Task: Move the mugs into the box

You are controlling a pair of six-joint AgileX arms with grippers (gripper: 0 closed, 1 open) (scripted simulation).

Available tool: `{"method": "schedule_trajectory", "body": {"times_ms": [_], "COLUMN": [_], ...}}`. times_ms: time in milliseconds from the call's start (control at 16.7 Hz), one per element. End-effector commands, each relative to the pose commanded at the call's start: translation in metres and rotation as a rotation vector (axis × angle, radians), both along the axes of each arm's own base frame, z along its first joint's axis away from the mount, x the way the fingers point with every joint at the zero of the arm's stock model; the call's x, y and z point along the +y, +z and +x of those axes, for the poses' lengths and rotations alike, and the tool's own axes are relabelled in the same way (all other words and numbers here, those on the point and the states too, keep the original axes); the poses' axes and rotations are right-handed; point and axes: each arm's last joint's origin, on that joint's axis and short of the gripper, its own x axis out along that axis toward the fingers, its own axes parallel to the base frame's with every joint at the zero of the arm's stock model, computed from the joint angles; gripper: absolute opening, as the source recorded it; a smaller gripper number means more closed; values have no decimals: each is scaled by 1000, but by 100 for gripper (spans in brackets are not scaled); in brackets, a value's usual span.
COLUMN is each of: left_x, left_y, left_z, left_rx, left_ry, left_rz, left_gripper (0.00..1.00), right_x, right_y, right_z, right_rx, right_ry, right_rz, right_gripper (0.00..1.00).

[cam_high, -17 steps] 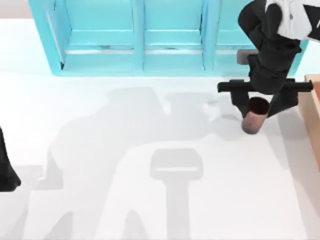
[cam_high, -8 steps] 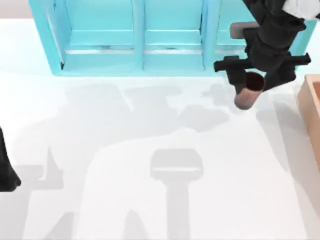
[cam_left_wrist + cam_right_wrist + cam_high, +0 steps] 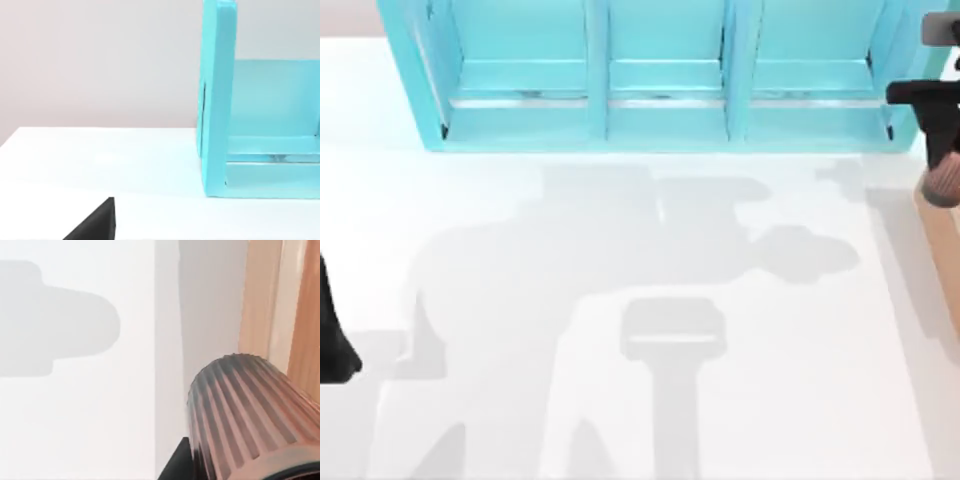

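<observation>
A copper-brown ribbed mug [image 3: 946, 184] hangs above the table at the far right edge, held in my right gripper [image 3: 942, 160], which is shut on it. In the right wrist view the same mug [image 3: 247, 412] is close up, with one dark finger [image 3: 176, 464] beside it. The mug hovers just over the near wall of the tan wooden box [image 3: 946, 250], whose thick light-brown wall [image 3: 262, 300] runs past the mug. My left arm [image 3: 332, 335] stays parked at the table's left edge.
A big turquoise shelf unit [image 3: 660, 75] spans the back of the table, and its side panel [image 3: 217, 100] stands in the left wrist view. The white tabletop [image 3: 640, 330] carries only shadows across its middle.
My right gripper has carried the copper-brown mug up off the table and rightward, from in front of the shelf to the box's wall. The left arm has not moved.
</observation>
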Motion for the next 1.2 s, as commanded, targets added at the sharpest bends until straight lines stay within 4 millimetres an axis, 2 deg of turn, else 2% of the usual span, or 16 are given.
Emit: {"method": "schedule_trajectory", "body": {"times_ms": [360,420,600,840,1020,1200], "left_x": [0,0,0,0,0,0], "left_y": [0,0,0,0,0,0], "left_z": [0,0,0,0,0,0], "left_rx": [0,0,0,0,0,0], "left_ry": [0,0,0,0,0,0], "left_rz": [0,0,0,0,0,0], "left_gripper": [100,100,100,100,100,100], "right_x": [-4,-9,-49,-117,-137,-138], "right_y": [-1,1,15,38,43,43], "right_z": [-1,-3,-23,-73,-97,-98], "right_rx": [11,9,-2,-26,-26,-26], "right_ry": [-6,-6,-7,-4,-5,-5], "right_rz": [-3,-3,-9,-28,-36,-36], "right_gripper": [0,0,0,0,0,0]}}
